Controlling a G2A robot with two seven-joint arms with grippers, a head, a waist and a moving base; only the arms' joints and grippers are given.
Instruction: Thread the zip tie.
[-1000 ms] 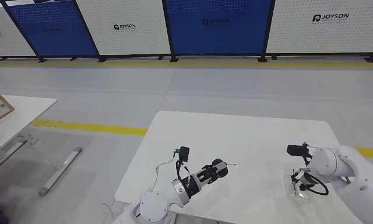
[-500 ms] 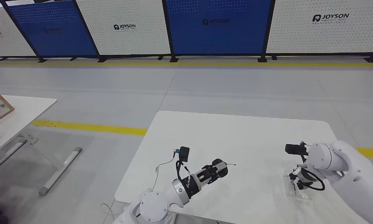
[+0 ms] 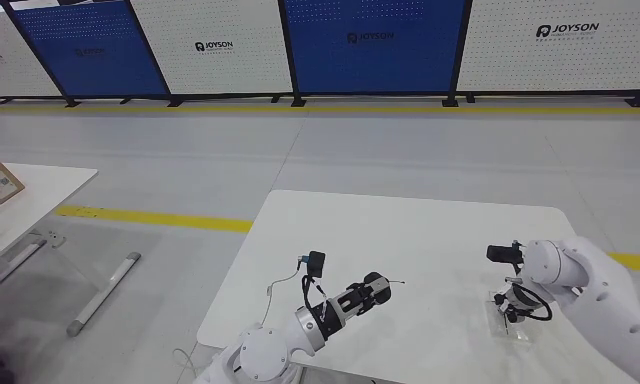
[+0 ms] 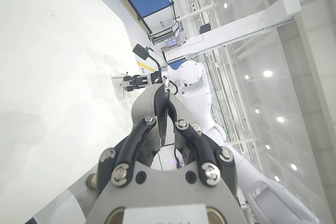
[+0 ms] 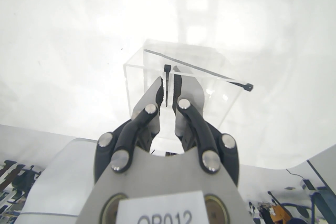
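My right gripper [image 3: 506, 306] hangs over a small clear box [image 5: 225, 107] near the table's right edge. Its fingers [image 5: 158, 89] stand narrowly apart, open. A short black zip tie [image 5: 167, 83] stands upright between them, head [image 5: 167, 68] down at the box rim, lying against one pad. A second, longer zip tie [image 5: 199, 70] lies slanted across the box top. My left gripper [image 3: 380, 287] is held high over the table, shut, with a thin black zip tie strand [image 3: 398, 282] sticking out of its tip. In the left wrist view the right gripper [image 4: 125, 83] shows farther off.
The white table [image 3: 400, 234] stretches bare between the two arms and towards its far edge. A loose cable with a small black block [image 3: 315, 263] hangs at the left arm. Blue and white partition panels [image 3: 370, 34] stand across the floor behind.
My right arm has shifted slightly to the left above the clear box. The left arm has kept still.
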